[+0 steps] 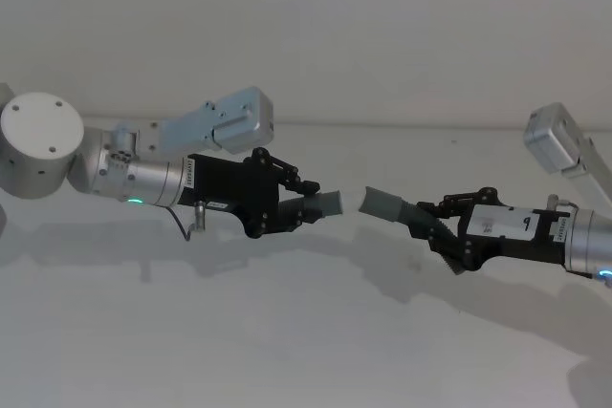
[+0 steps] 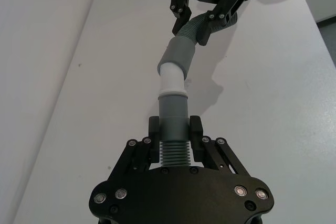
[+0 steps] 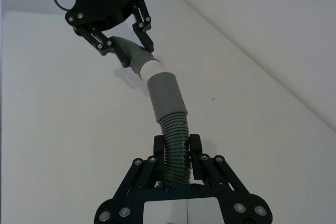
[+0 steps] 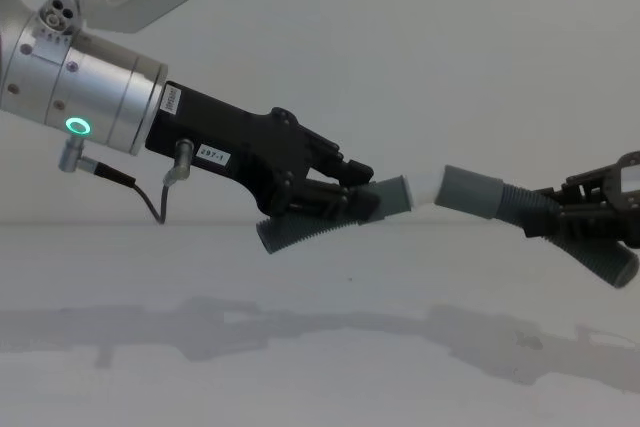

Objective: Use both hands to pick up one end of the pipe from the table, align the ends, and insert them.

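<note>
Chest view: the left end effector (image 4: pixel 345 192) comes in from the left on its silver wrist, green ring (image 4: pixel 77 127) glowing, and a small white label on its black body reads "297-1". Its fingers are clamped on the ribbed part of the left hose piece (image 4: pixel 310 227), held well above the worktop (image 4: pixel 300 367). The cuff (image 4: pixel 395 193) with the whitish tip (image 4: pixel 425 190) points right. The right end effector (image 4: pixel 590 217) reaches in level from the right, closed around the right hose piece (image 4: pixel 530 209). Its plain grey cuff (image 4: pixel 470 190) faces the tip. In the left wrist view the tip meets the mouth of that cuff at a slight angle.
</note>
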You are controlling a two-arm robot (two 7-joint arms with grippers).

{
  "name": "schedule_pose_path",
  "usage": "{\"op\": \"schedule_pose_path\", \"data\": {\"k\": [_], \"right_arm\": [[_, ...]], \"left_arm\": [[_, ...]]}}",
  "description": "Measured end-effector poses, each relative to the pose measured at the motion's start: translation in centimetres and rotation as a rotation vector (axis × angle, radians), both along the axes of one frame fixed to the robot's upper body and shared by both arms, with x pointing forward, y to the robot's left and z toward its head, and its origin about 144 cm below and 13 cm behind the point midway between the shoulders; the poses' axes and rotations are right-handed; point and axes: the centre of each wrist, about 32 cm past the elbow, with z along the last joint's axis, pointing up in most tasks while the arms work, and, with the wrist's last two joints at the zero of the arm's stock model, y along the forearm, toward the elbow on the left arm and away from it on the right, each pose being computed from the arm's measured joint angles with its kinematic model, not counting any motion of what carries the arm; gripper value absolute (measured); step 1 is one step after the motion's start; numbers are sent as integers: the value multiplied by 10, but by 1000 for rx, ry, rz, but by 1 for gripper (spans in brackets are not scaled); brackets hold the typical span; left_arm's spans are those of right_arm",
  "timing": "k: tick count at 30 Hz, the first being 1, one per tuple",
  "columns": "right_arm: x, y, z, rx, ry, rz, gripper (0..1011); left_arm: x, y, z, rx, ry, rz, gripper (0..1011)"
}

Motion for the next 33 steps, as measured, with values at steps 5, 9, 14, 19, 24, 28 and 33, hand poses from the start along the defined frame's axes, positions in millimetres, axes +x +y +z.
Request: {"op": "schedule_pose_path", "data": {"k": [5,9,14,19,24,28,33], "right_arm": [[0,0,1,-4,-9,9,282],[1,0,2,-17,-22,25,282],[1,0,4,-37,-44,50,282],[1,0,6,-57,-64,77,282],[1,0,8,-71,-78,95,282],[1,0,9,-78,-83,104,282],[1,1,10,-83,-86,108,282]], "left_arm": [[-1,0,0,4,2,4,329],[-1,1,1,8,1,6,329],[0,0,2,14,0,6,329],[0,0,3,20,-3,6,329],[0,0,3,25,-2,4,329],[1,0,4,29,-4,-2,329],[1,0,4,30,-5,-9,329]]}}
